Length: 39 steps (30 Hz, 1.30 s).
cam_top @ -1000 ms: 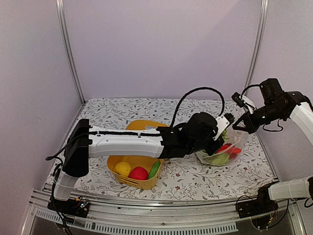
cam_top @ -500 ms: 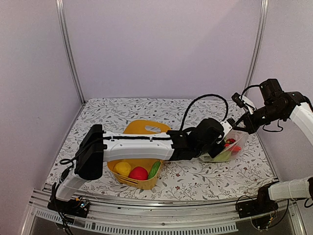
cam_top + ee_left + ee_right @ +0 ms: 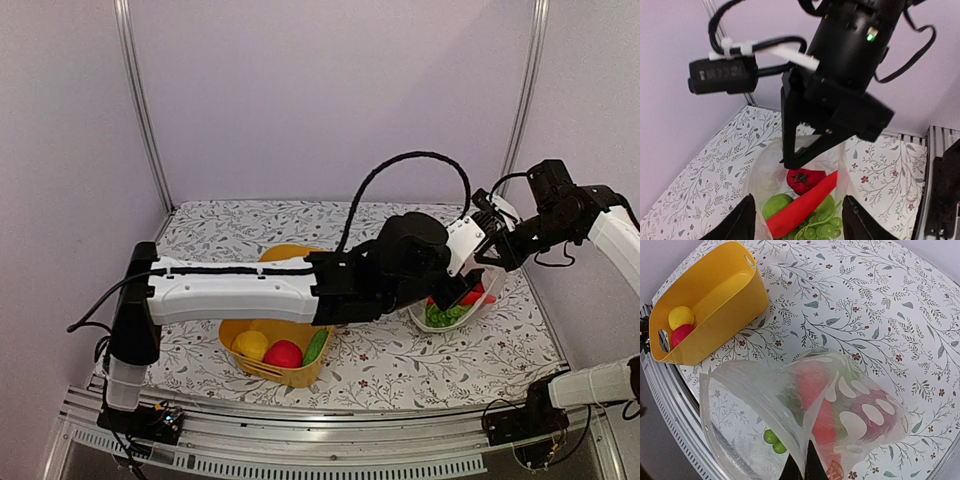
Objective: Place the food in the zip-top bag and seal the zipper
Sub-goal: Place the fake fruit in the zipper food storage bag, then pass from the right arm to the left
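- The left claw (image 3: pixel 800 234) is wide open, and nothing is between its two fingers (image 3: pixel 742 226)
- It hangs just above the open mouth of the zip-top bag (image 3: pixel 765 167) and looks into it at a slant
- The right claw (image 3: pixel 802 467) is pinched tight on the top edge of the bag; it holds that edge up, so the mouth gapes wide
- From above, the bag is a bit right of the middle of the frame, and its bottom rests on the flowery table (image 3: pixel 400 365)
- Inside the bag lies a red tomato (image 3: pixel 802 180) with a green star on top
- A long red chili (image 3: pixel 800 207) lies slanted across the pile, just below the tomato
- A green round fruit (image 3: pixel 776 204) sits to the left of the chili, touching it
- Green grapes (image 3: pixel 822 226) are at the lower edge of that view, under the chili
- The yellow basket (image 3: pixel 290 378) is at the lower middle of the top view, well apart from the bag
- In the basket a yellow fruit (image 3: pixel 251 344) and a red fruit (image 3: pixel 283 353) sit side by side, touching
- A long green piece (image 3: pixel 315 346) leans by the basket's right wall; I cannot tell what food it is
- The long left arm (image 3: pixel 240 290) stretches from the lower left, over the basket, to the bag
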Each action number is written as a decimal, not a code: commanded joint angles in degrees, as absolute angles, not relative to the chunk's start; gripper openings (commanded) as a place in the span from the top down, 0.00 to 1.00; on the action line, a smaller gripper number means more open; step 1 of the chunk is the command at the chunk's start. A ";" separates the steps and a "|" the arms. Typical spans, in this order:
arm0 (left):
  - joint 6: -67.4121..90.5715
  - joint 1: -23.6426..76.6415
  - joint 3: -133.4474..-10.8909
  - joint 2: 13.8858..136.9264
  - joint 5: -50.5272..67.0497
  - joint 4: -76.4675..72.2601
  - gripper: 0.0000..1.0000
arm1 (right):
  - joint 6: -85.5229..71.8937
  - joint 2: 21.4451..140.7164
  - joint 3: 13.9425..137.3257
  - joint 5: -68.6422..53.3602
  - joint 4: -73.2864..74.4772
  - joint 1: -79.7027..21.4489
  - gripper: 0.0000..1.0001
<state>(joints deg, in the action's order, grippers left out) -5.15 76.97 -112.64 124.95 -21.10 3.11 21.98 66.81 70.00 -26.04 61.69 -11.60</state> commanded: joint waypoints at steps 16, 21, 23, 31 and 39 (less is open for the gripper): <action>11.28 75.12 -99.59 112.82 -19.18 15.09 0.40 | 21.94 67.10 67.92 -26.23 58.77 -11.78 1.00; 12.53 72.04 -103.89 118.22 -11.27 16.32 0.43 | 22.23 67.14 68.57 -25.95 59.63 -11.84 1.00; 12.52 71.38 -104.90 120.01 -8.45 15.34 0.44 | 22.61 66.94 68.81 -25.88 60.17 -11.79 1.00; 11.72 69.39 -110.21 126.54 -13.33 13.65 0.62 | 23.32 66.29 69.51 -25.35 61.55 -11.83 1.00; 12.70 68.44 -113.92 125.93 -10.10 15.84 1.00 | 24.03 65.20 69.96 -24.84 63.36 -11.80 0.91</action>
